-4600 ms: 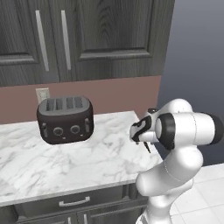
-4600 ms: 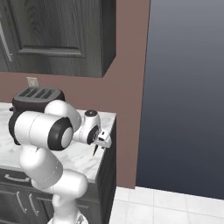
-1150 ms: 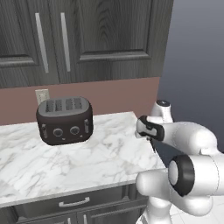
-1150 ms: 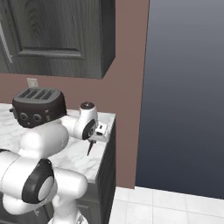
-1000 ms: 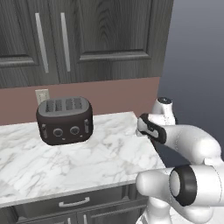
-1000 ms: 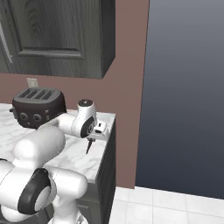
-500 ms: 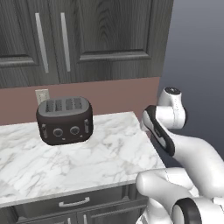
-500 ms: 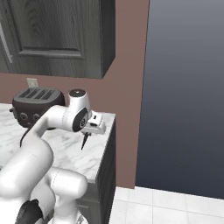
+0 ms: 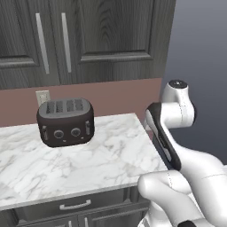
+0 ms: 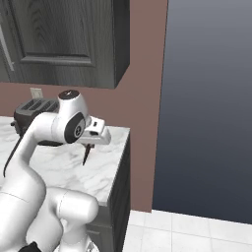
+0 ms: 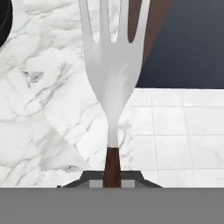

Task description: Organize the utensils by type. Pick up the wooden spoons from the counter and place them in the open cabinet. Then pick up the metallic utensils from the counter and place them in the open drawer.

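My gripper (image 10: 91,140) hangs over the right end of the white marble counter (image 10: 106,173), shut on a metallic utensil. That utensil is a fork (image 11: 113,65) with a silver head and a dark reddish-brown handle. In the hand view its handle sits between my fingertips at my gripper (image 11: 112,177), and its tines point away over the counter (image 11: 39,109) edge. In the right base view the fork (image 10: 86,154) points down at the worktop without touching it. The wooden spoons, the open cabinet and the open drawer are out of view.
A dark toaster (image 9: 65,122) stands at the back left of the counter (image 9: 88,164), under shut dark cabinet doors (image 9: 111,40). A shut drawer front (image 9: 75,205) lies below the worktop. Right of the counter's end are the pale tiled floor (image 10: 187,226) and a dark blue-grey wall (image 10: 206,98).
The arm has swung round and its forearm has risen. The hand has moved left and slightly up over the counter's right end, still holding the fork.
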Controlling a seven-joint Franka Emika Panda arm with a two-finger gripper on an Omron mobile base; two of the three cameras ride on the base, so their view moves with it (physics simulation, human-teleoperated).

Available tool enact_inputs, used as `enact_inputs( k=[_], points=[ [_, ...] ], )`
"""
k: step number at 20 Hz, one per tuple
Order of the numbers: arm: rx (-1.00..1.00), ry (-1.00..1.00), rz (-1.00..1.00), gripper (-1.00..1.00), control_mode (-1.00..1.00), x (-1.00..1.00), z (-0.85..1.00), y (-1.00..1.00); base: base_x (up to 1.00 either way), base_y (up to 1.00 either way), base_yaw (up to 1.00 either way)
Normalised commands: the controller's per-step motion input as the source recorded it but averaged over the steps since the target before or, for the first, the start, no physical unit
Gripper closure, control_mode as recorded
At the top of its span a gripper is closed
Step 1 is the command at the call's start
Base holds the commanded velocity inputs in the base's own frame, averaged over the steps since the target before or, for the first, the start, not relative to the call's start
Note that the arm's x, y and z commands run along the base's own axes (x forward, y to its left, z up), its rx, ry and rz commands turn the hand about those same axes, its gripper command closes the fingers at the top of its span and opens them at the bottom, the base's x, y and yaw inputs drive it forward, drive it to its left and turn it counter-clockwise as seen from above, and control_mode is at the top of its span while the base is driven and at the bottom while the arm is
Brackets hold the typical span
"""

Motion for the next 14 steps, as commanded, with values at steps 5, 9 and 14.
enact_inputs(
  k=[5, 9, 14],
  points=[
    [-0.03, 0.0, 0.04, 1.0, -1.0, -0.31, 0.58, 0.09, 0.0, 0.0, 0.0],
    [-0.02, 0.0, 0.03, 1.0, -1.0, -0.33, 0.48, 0.07, 0.0, 0.0, 0.0],
    [0.0, -0.01, 0.03, 1.0, -1.0, -0.31, 0.34, 0.08, 0.0, 0.0, 0.0]
  ],
)
